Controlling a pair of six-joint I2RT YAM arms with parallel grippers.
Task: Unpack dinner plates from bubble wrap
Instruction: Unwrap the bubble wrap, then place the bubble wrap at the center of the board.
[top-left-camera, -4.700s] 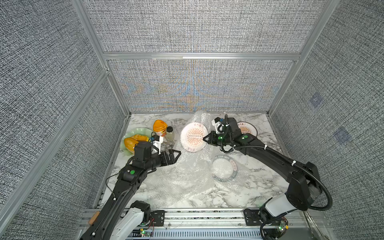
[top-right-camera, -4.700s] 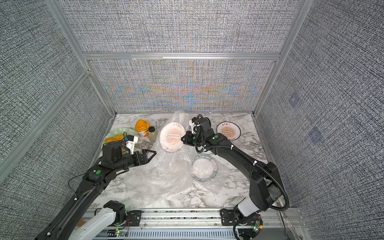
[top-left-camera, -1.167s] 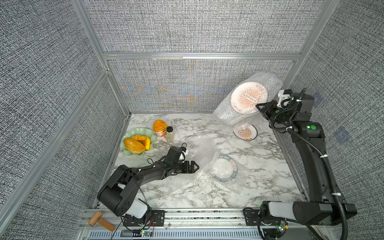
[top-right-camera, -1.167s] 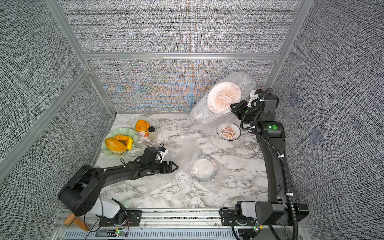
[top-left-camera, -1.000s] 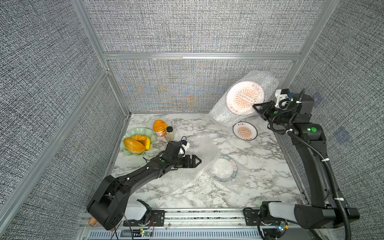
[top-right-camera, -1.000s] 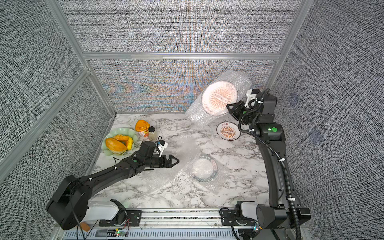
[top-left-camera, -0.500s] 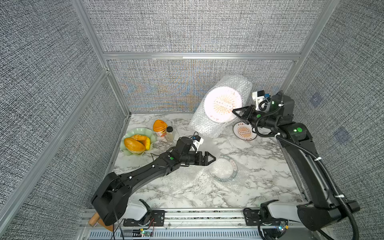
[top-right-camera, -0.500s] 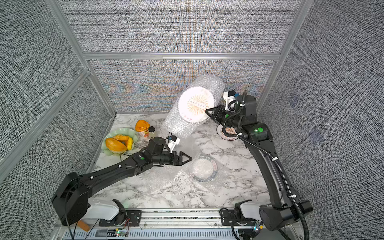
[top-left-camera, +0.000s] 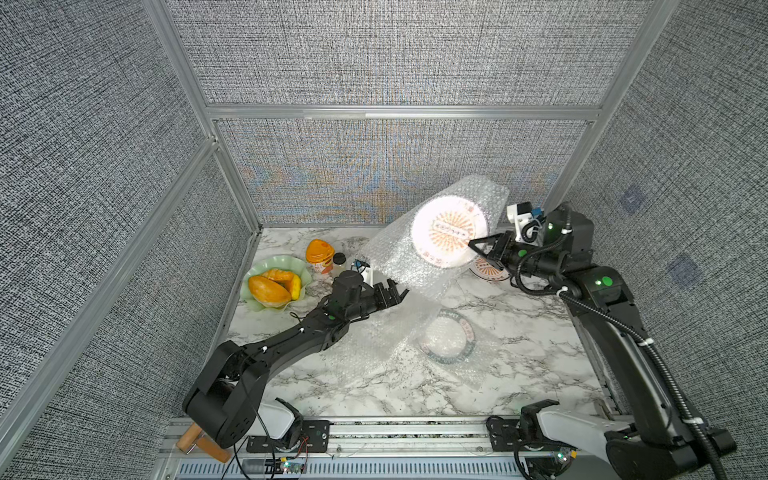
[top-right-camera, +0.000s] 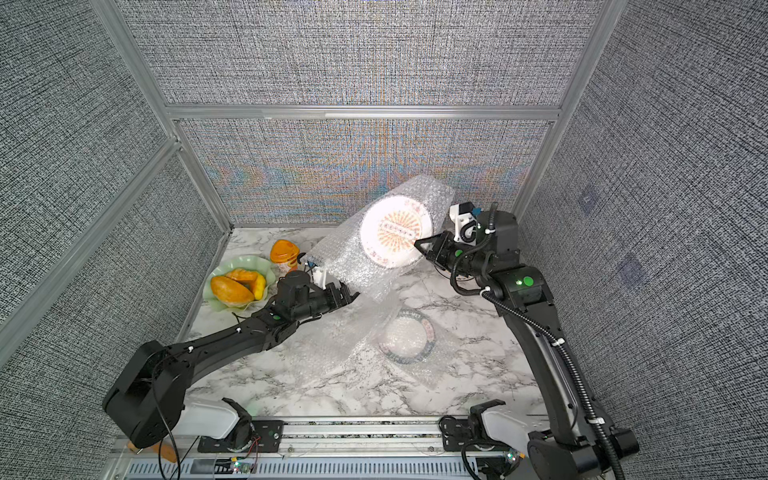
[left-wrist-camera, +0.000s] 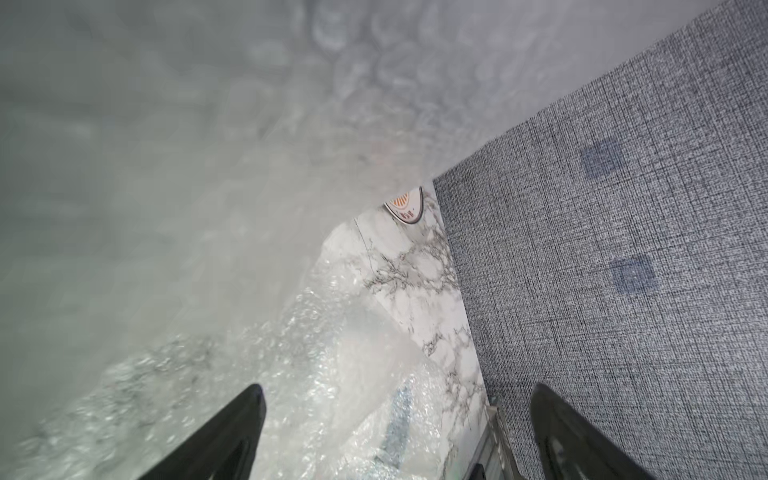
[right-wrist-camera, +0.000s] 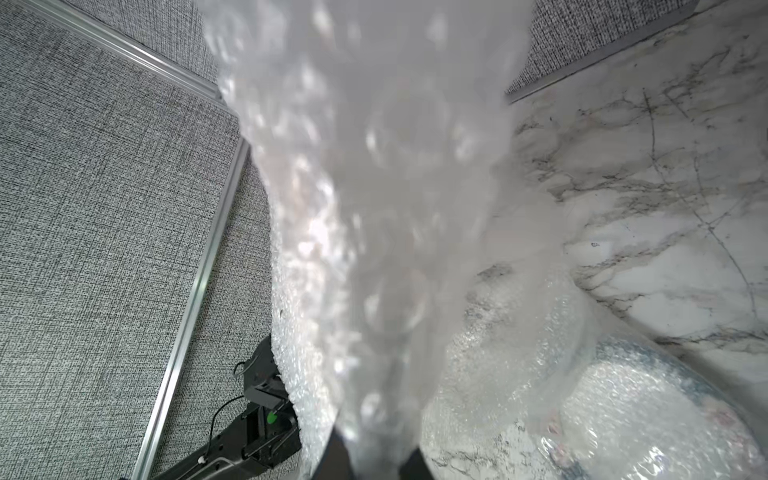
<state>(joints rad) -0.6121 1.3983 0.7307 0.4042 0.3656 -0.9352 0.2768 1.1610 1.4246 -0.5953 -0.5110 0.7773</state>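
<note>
Change: right arm has swung the held plate (top-left-camera: 449, 230), still sleeved in bubble wrap (top-left-camera: 395, 259), from upper right toward centre frame. Left arm has risen off the counter (top-left-camera: 532, 332) to meet it. Stripping looks set up.

Pose: right end effector (top-left-camera: 473, 244) clamped on plate rim and wrap, elbow raised. The left end effector (top-left-camera: 397, 290) is spread wide, empty, just beside the wrap's hanging edge, arm stretched long.

Also: lettered plate (top-left-camera: 446, 337) lies covered, lower centre; bare sunburst plate (top-left-camera: 484, 266) behind right wrist.
</note>
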